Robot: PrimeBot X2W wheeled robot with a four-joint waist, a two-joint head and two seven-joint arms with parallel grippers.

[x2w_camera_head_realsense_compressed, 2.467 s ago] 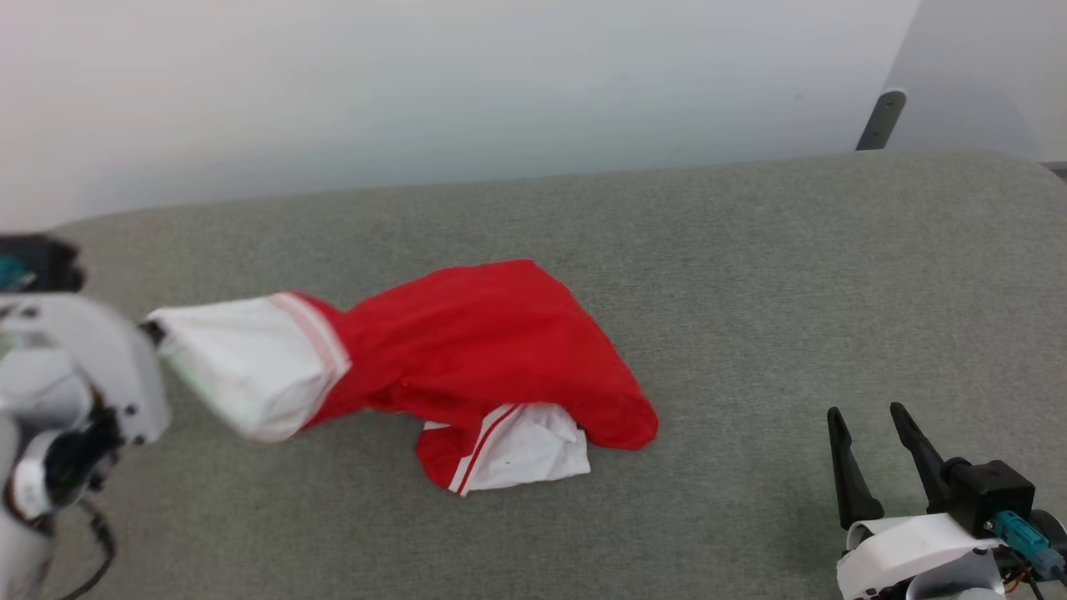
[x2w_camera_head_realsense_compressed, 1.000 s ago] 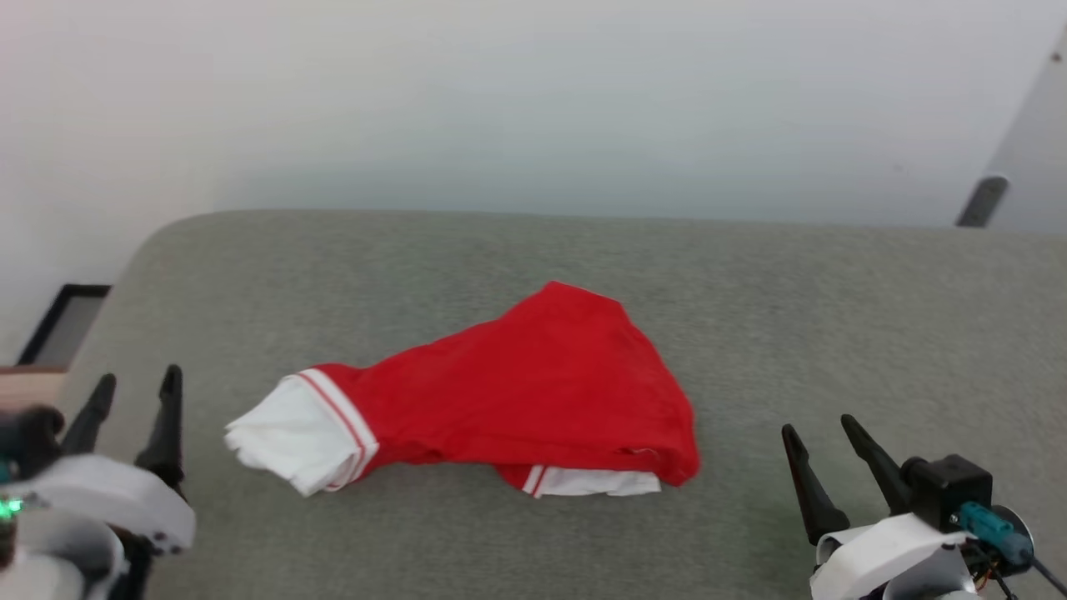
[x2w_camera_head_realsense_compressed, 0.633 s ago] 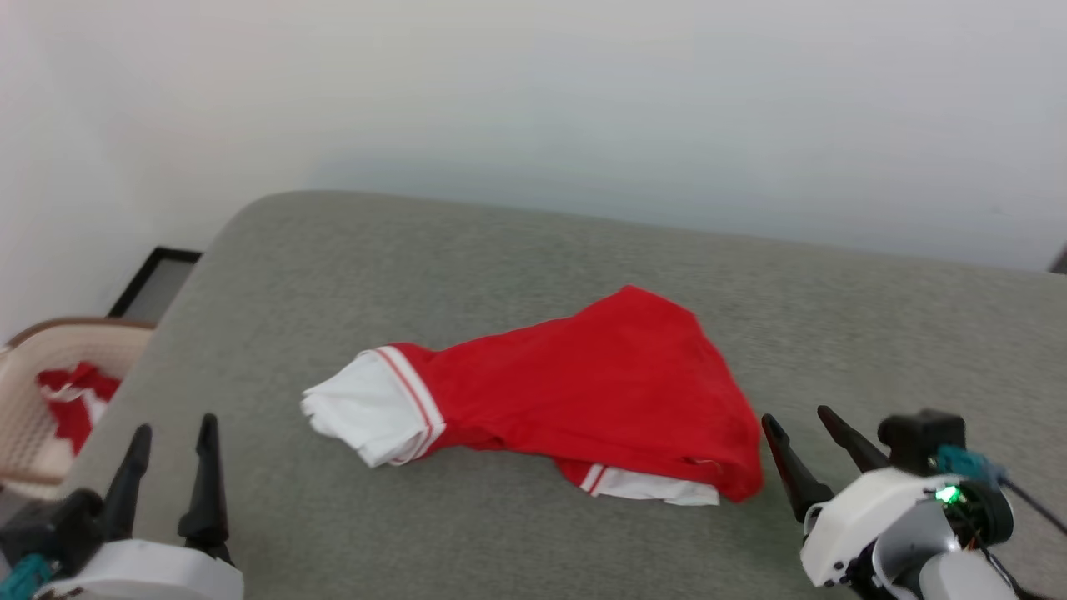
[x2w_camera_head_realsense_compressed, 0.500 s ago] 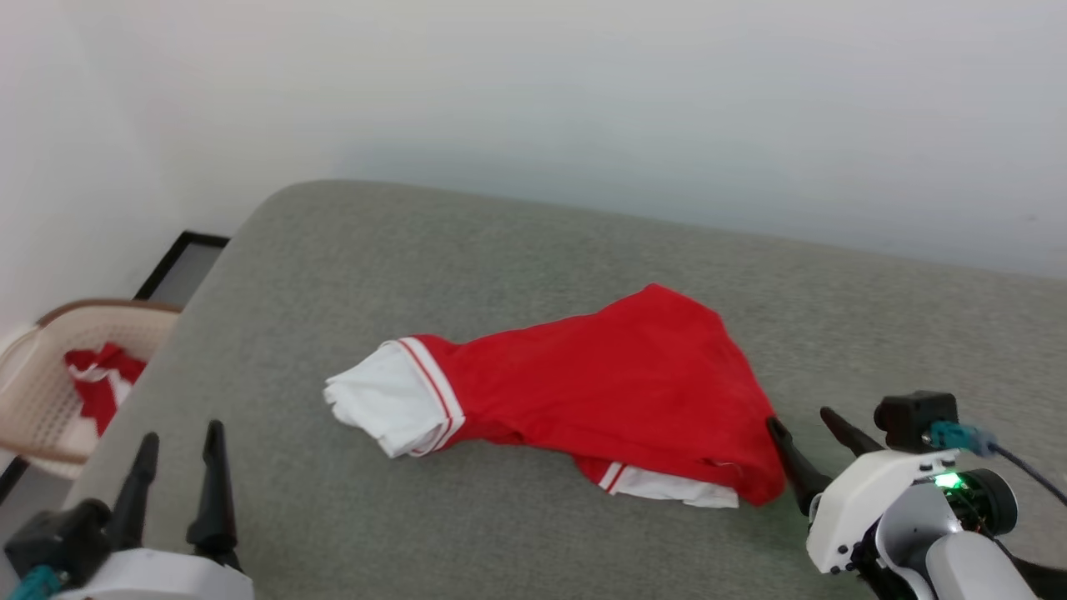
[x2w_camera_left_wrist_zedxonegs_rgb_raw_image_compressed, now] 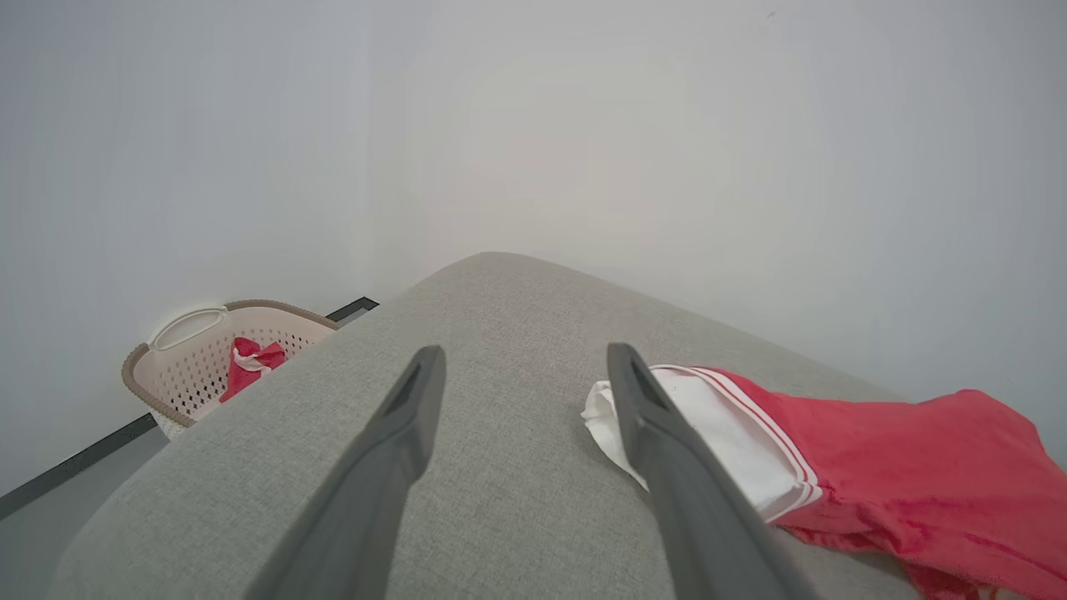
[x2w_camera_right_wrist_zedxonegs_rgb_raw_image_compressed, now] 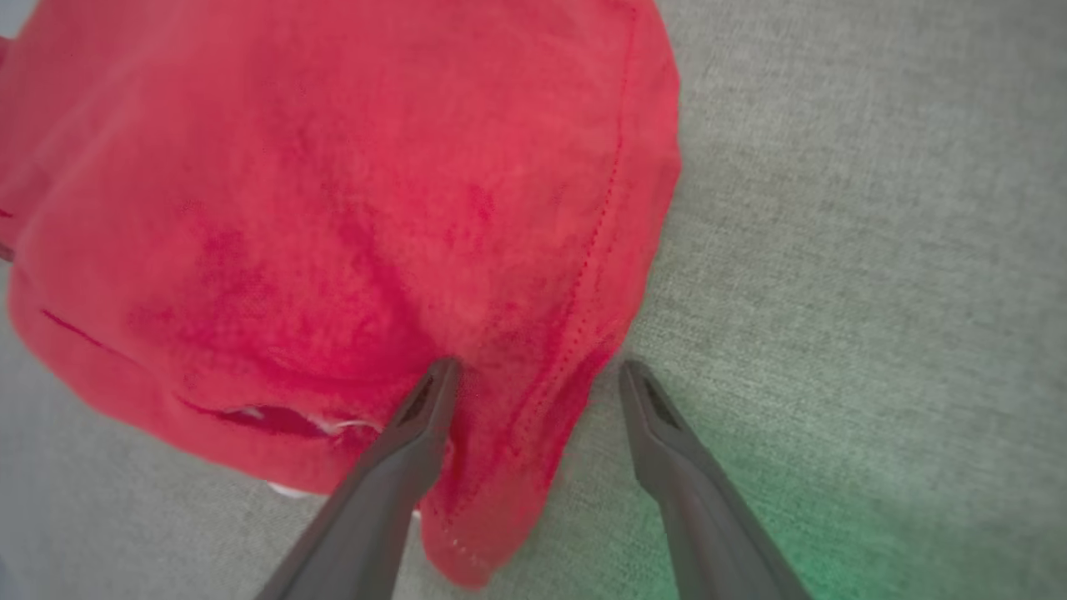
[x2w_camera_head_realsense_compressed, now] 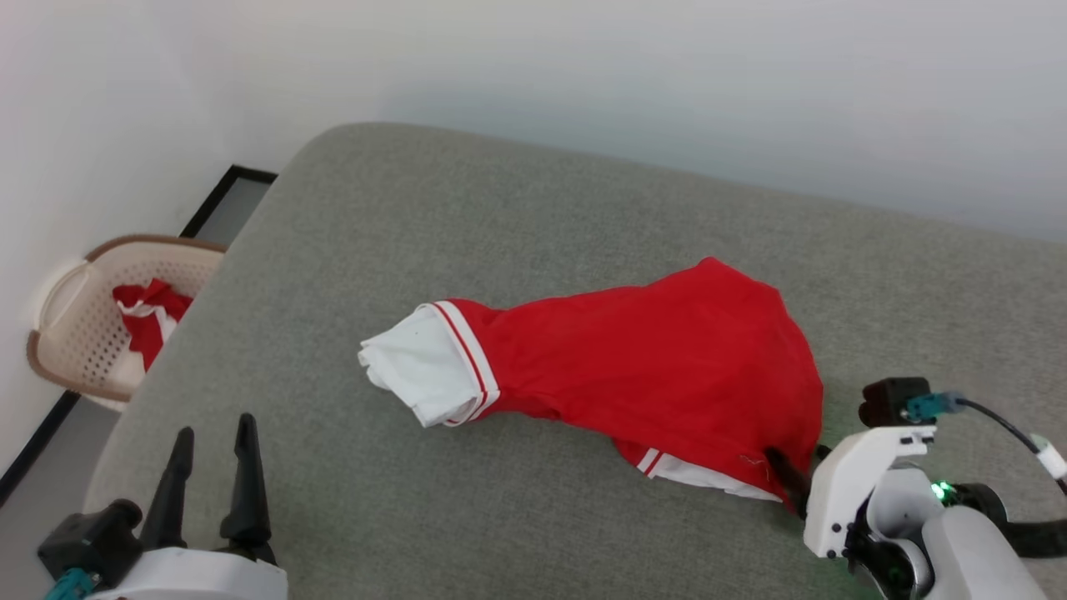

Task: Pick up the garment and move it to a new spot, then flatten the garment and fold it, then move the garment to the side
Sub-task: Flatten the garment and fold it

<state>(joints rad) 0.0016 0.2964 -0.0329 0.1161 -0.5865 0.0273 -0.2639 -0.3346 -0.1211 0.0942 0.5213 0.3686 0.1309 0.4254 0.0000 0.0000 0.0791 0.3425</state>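
Garment (x2w_camera_head_realsense_compressed: 650,367) lies crosswise, sleeve (x2w_camera_head_realsense_compressed: 421,375) pointing at left edge of surface (x2w_camera_head_realsense_compressed: 500,208); basket (x2w_camera_head_realsense_compressed: 58,292) holds red cloth (x2w_camera_head_realsense_compressed: 150,312); left end effector (x2w_camera_head_realsense_compressed: 214,427) and right end effector (x2w_camera_right_wrist_zedxonegs_rgb_raw_image_compressed: 540,367) spread.

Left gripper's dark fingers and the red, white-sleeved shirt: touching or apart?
Apart. Head view shows grey cushion between the left gripper and the red shirt.

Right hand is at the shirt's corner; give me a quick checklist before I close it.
1. Right hand jaws open: ok.
2. Garment hem between its fingers: ok, one finger over red fabric, the other over the grey cushion.
3. Grip made: not ok, nothing clamped yet.
4. Number of layers to be pinched: cannot tell.
5. Left hand open, apart from the white sleeve: ok.
6. Garment flat: not ok, bunched.
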